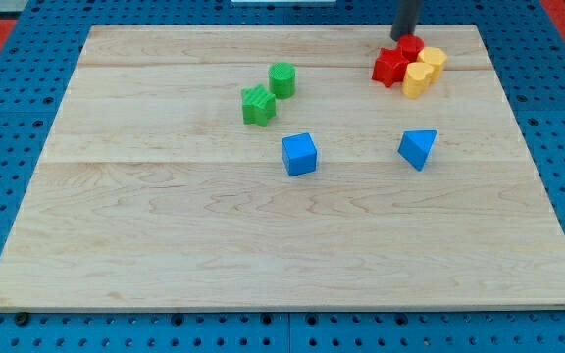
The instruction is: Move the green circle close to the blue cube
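Note:
The green circle [282,78] is a short cylinder above the board's middle. Touching it at its lower left is a green star-shaped block [258,105]. The blue cube [299,154] stands below them, near the board's centre, apart from both. My tip [401,39] is at the view's top right, right at the upper edge of a cluster of red and yellow blocks, far to the right of the green circle.
A blue triangular block [418,148] lies right of the cube. The cluster at top right holds a red star-like block [389,67], a red block [411,47], and two yellow blocks [417,80] [433,61]. The wooden board [165,245] rests on a blue pegboard.

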You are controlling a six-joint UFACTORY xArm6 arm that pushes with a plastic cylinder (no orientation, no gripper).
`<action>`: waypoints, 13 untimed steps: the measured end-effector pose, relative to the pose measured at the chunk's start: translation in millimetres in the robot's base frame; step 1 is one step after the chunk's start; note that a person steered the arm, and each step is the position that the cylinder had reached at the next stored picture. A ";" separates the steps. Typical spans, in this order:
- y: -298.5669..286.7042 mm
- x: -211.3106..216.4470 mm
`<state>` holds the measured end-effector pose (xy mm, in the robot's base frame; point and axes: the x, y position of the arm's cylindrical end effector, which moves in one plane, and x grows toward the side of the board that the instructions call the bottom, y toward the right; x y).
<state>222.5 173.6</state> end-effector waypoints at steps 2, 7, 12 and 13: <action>-12.0 -4.9; -178.6 49.8; -171.9 128.6; -197.6 121.1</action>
